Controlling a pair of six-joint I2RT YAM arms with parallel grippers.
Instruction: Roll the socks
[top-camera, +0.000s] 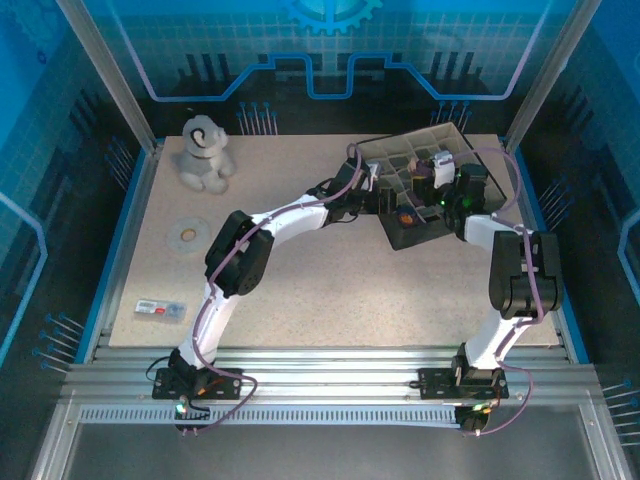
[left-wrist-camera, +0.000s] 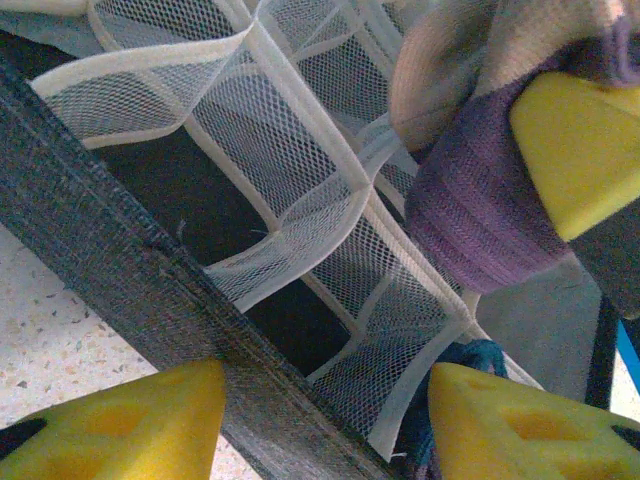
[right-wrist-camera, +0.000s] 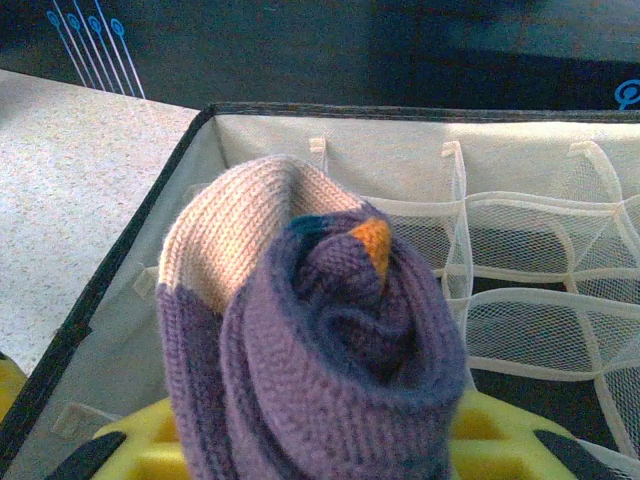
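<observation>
The socks (right-wrist-camera: 320, 350) are one purple roll with a tan toe on the outside and an orange tip at its centre. My right gripper (right-wrist-camera: 320, 445) is shut on the roll and holds it over the mesh-divided organizer box (right-wrist-camera: 400, 112). The left wrist view shows the same sock roll (left-wrist-camera: 480, 210) against a yellow right finger (left-wrist-camera: 580, 150). My left gripper (left-wrist-camera: 320, 425) is open. Its jaws straddle the box's dark fabric wall (left-wrist-camera: 120, 270), one finger over the table and one inside. In the top view both the left gripper (top-camera: 375, 190) and the right gripper (top-camera: 438, 175) are at the box.
The organizer box (top-camera: 400, 150) sits at the back right of the table. A teal knit item (left-wrist-camera: 470, 360) lies in one compartment. A grey plush toy (top-camera: 205, 155) sits at the back left, with a flat ring (top-camera: 187, 235) and a small packet (top-camera: 160, 308) nearer on the left.
</observation>
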